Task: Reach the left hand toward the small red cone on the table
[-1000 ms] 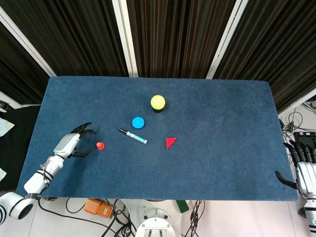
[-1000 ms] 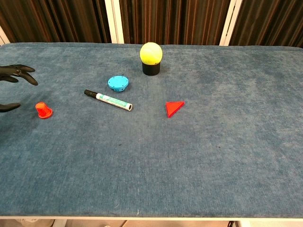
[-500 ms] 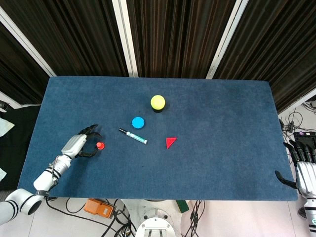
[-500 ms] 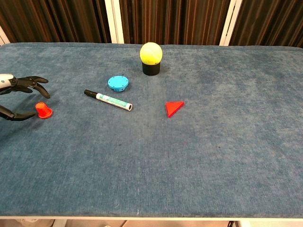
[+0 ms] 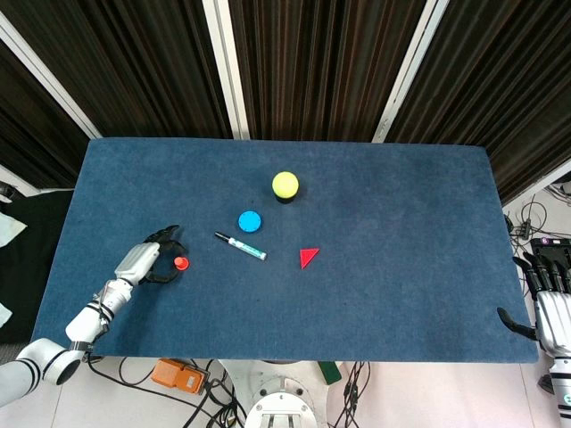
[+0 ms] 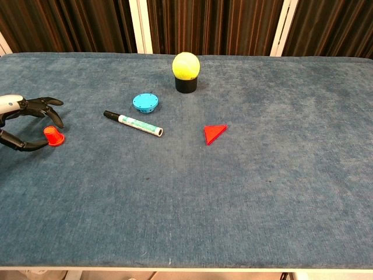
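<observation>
**Reach all but done**

The left hand (image 5: 150,259) sits at the table's (image 5: 401,303) left side, fingers spread and curved around the cone (image 6: 53,136) — bracketing it, not clamped, contact unclear. The cone stands upright, left of the marker (image 6: 133,123). Far right, the right hand (image 5: 550,308) rests off the edge, fingers apart, holding nothing.

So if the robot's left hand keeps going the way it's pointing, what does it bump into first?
Most likely the small red cone. The left hand points toward it with fingers spread on either side. Nothing lies between them, though I can't tell whether they already touch.
</observation>
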